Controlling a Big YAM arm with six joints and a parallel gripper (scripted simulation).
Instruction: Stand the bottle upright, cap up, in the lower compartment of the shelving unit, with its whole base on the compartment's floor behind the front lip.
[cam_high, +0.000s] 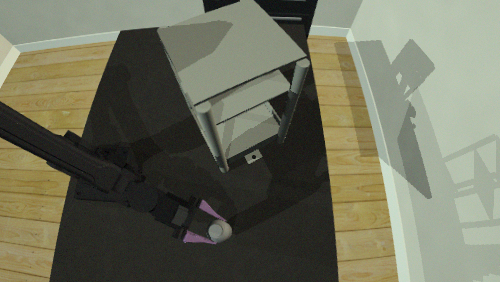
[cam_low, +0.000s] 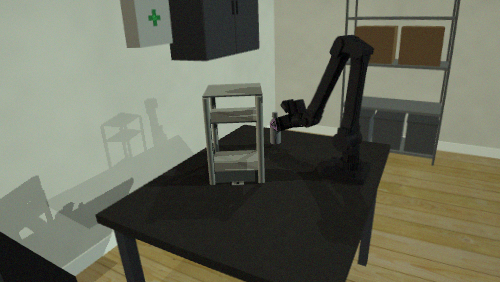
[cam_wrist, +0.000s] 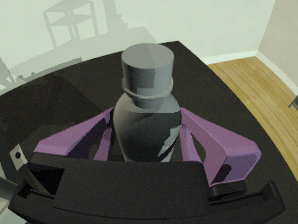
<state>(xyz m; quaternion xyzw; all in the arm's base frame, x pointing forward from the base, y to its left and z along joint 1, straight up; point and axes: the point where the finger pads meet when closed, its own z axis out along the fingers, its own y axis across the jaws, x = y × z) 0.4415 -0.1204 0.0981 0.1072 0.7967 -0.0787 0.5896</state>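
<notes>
My gripper (cam_high: 212, 228) (cam_low: 278, 126) (cam_wrist: 147, 113) is shut on the grey bottle (cam_high: 220, 230) (cam_low: 272, 129) (cam_wrist: 147, 112). Its purple fingers clasp the bottle's body on both sides. The bottle stands upright, cap up, held above the black table (cam_high: 125, 80) (cam_low: 280, 210). The grey shelving unit (cam_high: 235, 55) (cam_low: 234, 135) stands on the table, apart from the bottle. In the exterior view the bottle is to the right of the unit, level with its middle shelf. The unit's lower compartment (cam_low: 235, 162) holds nothing that I can see.
A small grey tag (cam_high: 253, 157) (cam_low: 238, 183) lies on the table at the unit's front. The arm's base (cam_low: 350, 160) stands at the table's far right. A wall is close behind the unit. A tall metal rack (cam_low: 400, 75) stands on the floor beyond.
</notes>
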